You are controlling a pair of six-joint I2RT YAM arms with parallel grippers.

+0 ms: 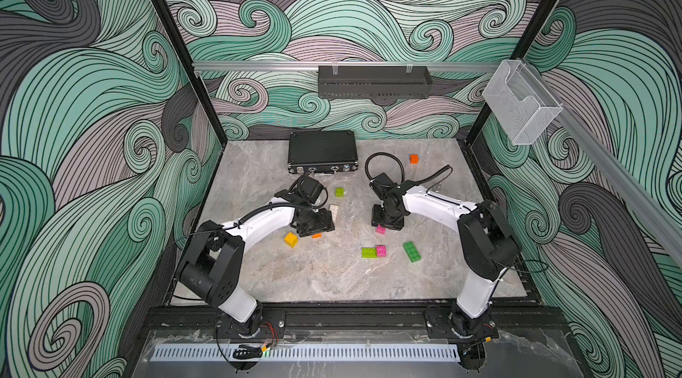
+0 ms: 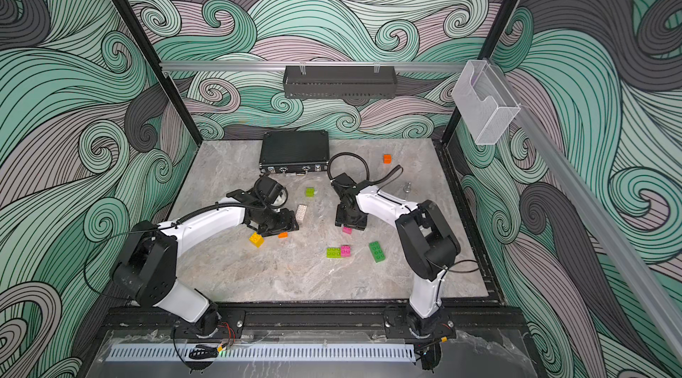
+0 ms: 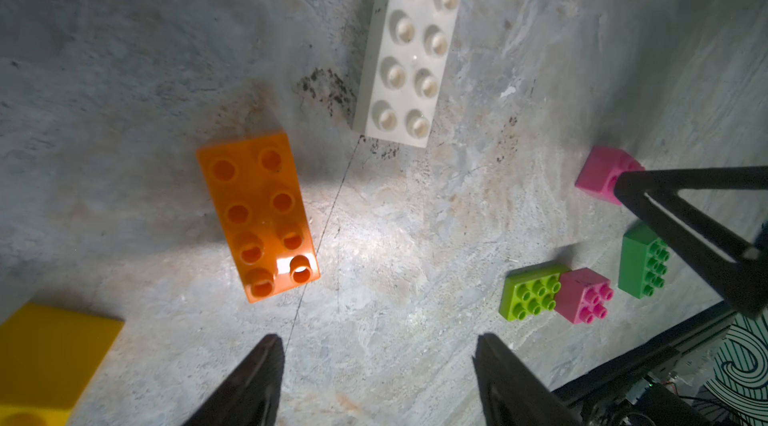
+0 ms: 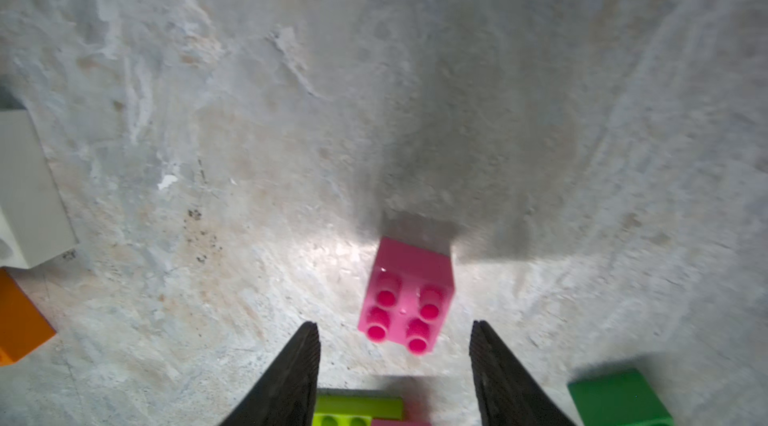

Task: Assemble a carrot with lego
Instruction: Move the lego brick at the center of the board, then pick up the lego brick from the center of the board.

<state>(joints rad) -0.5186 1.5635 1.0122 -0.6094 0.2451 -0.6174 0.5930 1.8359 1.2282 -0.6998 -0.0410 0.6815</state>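
Note:
The lego lies as loose bricks on the marble table; no carrot shows in any view. My left gripper [image 3: 377,345] is open and empty, hovering just short of an oblong orange brick [image 3: 257,216]. A white oblong brick [image 3: 409,53] lies beyond it and a yellow brick [image 3: 50,357] to one side. My right gripper [image 4: 395,326] is open, and a square pink brick [image 4: 409,295] lies free just past its fingertips. A lime brick [image 1: 369,252] touches a second pink brick [image 1: 381,250], with a dark green brick [image 1: 412,251] close by.
A black briefcase [image 1: 322,151] lies shut at the back of the table. A small lime brick [image 1: 339,192] sits in front of it, and a lone orange cube [image 1: 414,159] at the back right. Patterned walls close in three sides.

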